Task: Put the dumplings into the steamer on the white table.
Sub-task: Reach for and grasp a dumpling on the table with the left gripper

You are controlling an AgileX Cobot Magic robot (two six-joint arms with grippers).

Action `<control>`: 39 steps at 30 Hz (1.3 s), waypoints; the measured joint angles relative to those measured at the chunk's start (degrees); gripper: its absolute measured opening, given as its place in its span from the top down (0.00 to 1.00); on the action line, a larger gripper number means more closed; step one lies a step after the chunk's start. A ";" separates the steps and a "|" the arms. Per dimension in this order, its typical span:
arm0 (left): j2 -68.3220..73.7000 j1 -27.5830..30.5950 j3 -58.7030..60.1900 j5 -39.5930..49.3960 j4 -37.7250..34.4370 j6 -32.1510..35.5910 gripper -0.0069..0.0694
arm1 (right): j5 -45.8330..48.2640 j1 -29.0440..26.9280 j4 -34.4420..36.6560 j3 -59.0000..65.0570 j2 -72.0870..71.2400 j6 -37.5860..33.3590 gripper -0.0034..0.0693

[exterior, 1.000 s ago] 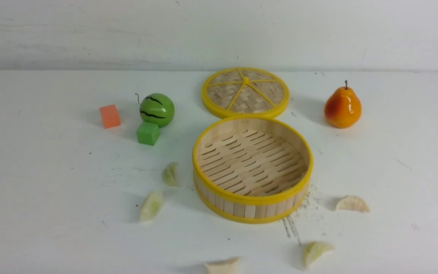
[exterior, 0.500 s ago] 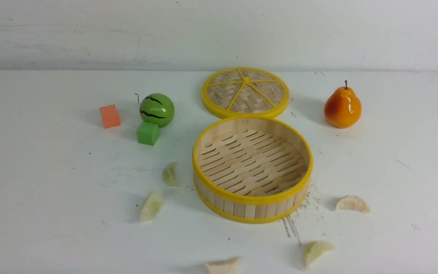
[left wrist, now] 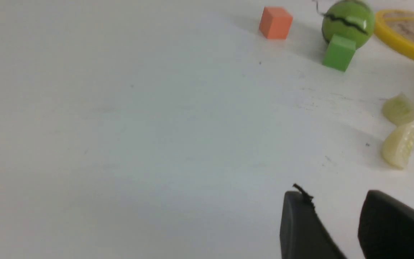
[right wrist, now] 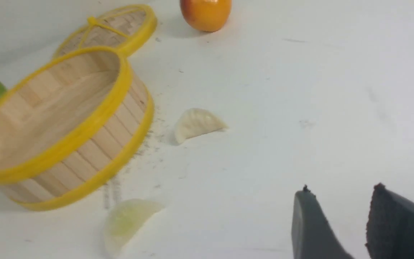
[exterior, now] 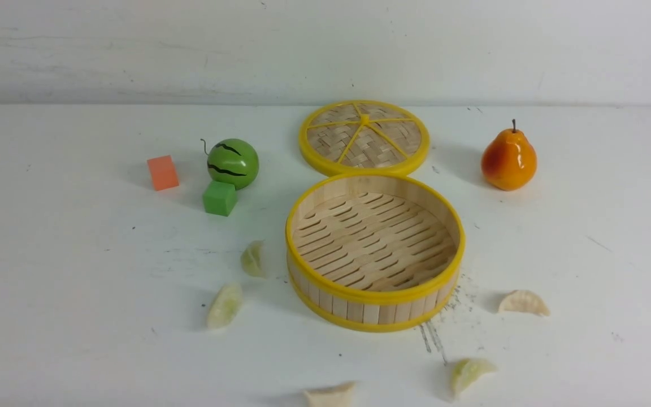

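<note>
Dumplings (exterior: 225, 305): five, all lying loose on the white table (exterior: 77, 294) around the steamer (exterior: 374, 319). Two just beside its left wall, two off its right front, one at the near edge of the front view. None inside (slatted floor bare).

Step in hand, by judgement: start of the first pick.

Left gripper (left wrist: 336, 196): jaws apart, holding nothing, above the table. Right gripper (right wrist: 341, 190): likewise apart and empty.

Next: select the nearest dumpling, lower over it, straddle its narrow pleated back, close gently, lift clear of the steamer wall.
</note>
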 joint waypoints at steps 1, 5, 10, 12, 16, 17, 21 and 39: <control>0.00 0.00 0.00 -0.89 0.00 0.00 0.60 | 0.17 0.00 4.23 0.12 0.00 0.48 0.62; 0.00 0.00 0.00 -2.05 0.37 0.00 0.60 | 0.54 0.00 18.99 0.42 0.00 1.20 0.62; 0.00 0.00 0.00 -4.42 -6.33 -5.61 0.60 | 0.43 0.00 30.21 0.42 0.00 1.20 0.62; 0.00 0.00 0.00 -6.82 -16.81 -14.22 0.60 | 0.15 0.00 31.45 0.42 0.00 1.20 0.62; 0.00 0.00 0.00 -9.65 -37.53 -30.39 0.60 | -1.79 0.00 31.19 0.42 0.00 1.20 0.62; 0.00 0.00 0.00 -9.93 -41.45 -32.74 0.60 | -2.60 0.00 31.19 0.42 0.00 1.20 0.62; 0.00 0.00 0.00 -10.83 -49.54 -35.42 0.60 | -5.15 0.00 31.19 0.42 0.00 -0.30 0.62; 28.94 0.00 -40.57 31.50 -19.69 1.24 0.84 | 12.69 0.18 19.30 -37.66 33.96 -32.53 0.98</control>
